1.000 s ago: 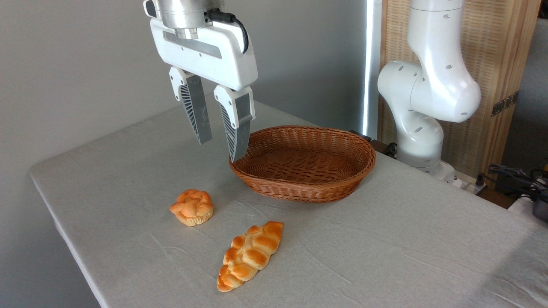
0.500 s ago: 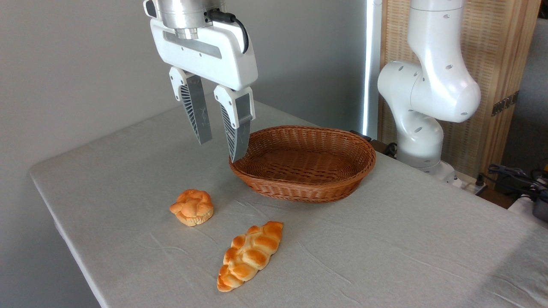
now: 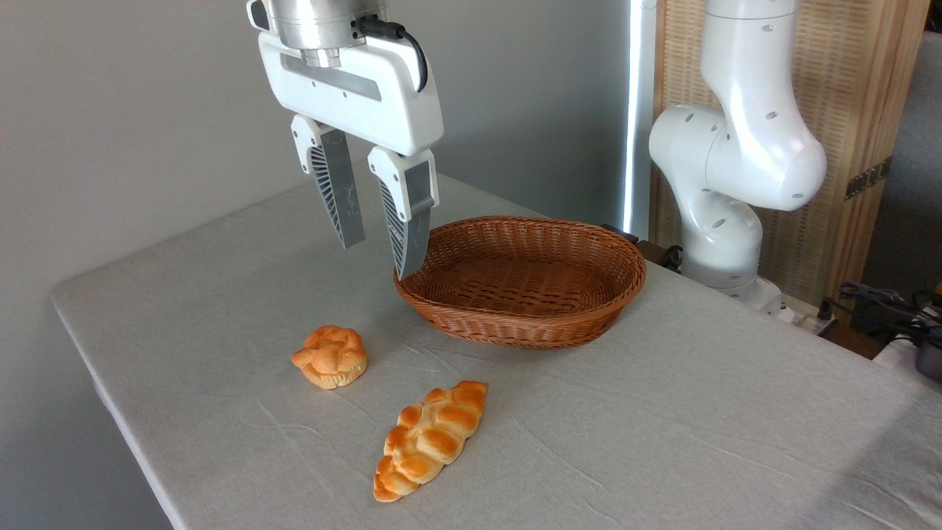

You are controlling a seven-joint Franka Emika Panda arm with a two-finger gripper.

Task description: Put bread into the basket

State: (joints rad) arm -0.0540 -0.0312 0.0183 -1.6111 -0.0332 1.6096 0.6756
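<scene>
Arm [image 3: 743, 147]: glossy white, rounded joints w/ small dark screw holes. Gripper [image 3: 379, 258]: white boxy body under silver metal cylinder, black cable [image 3: 405, 40] looping at top. Two grey fingers [image 3: 337, 191], ribbed inner faces, white mounts w/ screws.

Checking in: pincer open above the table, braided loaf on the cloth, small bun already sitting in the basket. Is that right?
Not quite. The camera view shows the small bun on the cloth, left of the empty basket. The rest holds: the pincer hangs open above the table and the braided loaf lies on the cloth.
</scene>
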